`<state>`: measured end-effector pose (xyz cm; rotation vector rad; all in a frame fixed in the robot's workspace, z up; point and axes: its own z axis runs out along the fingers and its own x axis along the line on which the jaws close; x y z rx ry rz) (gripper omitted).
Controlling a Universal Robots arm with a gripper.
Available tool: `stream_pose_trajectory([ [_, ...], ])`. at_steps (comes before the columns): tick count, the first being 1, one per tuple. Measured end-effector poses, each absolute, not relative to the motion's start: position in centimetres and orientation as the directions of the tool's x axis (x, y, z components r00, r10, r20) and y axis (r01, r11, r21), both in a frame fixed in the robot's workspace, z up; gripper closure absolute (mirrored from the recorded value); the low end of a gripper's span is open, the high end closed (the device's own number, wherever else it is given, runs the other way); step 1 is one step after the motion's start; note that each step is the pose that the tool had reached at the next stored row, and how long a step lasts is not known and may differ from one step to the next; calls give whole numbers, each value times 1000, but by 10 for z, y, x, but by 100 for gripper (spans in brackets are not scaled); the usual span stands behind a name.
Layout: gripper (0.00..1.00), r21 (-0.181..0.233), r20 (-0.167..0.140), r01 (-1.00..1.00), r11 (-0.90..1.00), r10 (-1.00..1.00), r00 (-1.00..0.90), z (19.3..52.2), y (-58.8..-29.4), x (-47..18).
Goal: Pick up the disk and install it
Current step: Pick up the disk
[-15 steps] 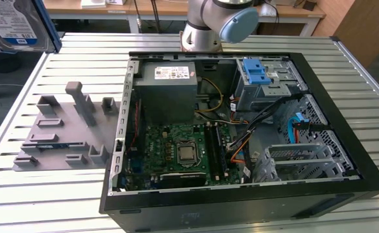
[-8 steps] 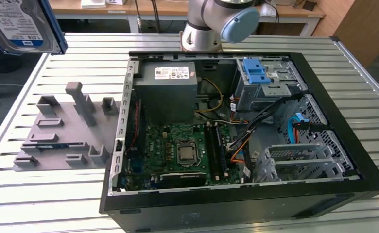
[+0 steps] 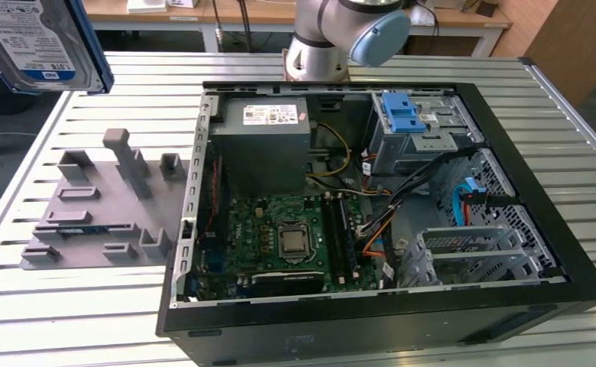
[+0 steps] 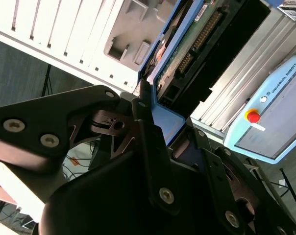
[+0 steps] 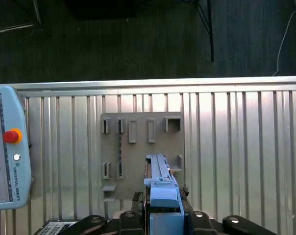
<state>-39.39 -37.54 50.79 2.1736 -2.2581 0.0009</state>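
Note:
The disk (image 3: pixel 38 42) hangs high at the exterior view's upper left, a silver drive with a white-and-blue label and blue side rails, well above the table. In the first wrist view I look down its blue rail (image 5: pixel 160 183), and it hovers over the grey holder plate (image 5: pixel 140 147). My gripper (image 5: pixel 161 208) is shut on the disk. In the second wrist view, the black fingers (image 4: pixel 143 122) clamp the disk (image 4: pixel 182 54) at its blue rail, with its green circuit board showing.
The open computer case (image 3: pixel 542 222) lies on the slatted metal table (image 3: pixel 74 306), with a power-supply box (image 3: pixel 273 122), a motherboard and a drive cage with a blue latch (image 3: pixel 405 115). The grey holder plate (image 3: pixel 105 206) sits on the exterior view's left. A teach pendant (image 5: pixel 6 147) lies nearby.

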Motion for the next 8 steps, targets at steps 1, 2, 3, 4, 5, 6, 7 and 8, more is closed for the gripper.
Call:
stream_pose_trajectory([
  [1,64,5,6,-999,38,-999,-38,508,-377,-392],
  [2,64,5,6,-999,38,-999,-38,508,-378,-390],
  [3,64,5,6,-999,38,-999,-38,508,-379,-388],
  [4,64,5,6,-999,38,-999,-38,508,-380,-385],
  [5,64,5,6,-999,38,-999,-38,508,-380,-383],
  [6,64,5,6,-999,38,-999,-38,508,-381,-380],
  [7,64,6,6,-999,38,-999,-38,508,-381,-377],
  [8,64,6,6,-999,38,-999,-38,508,-382,-374],
])
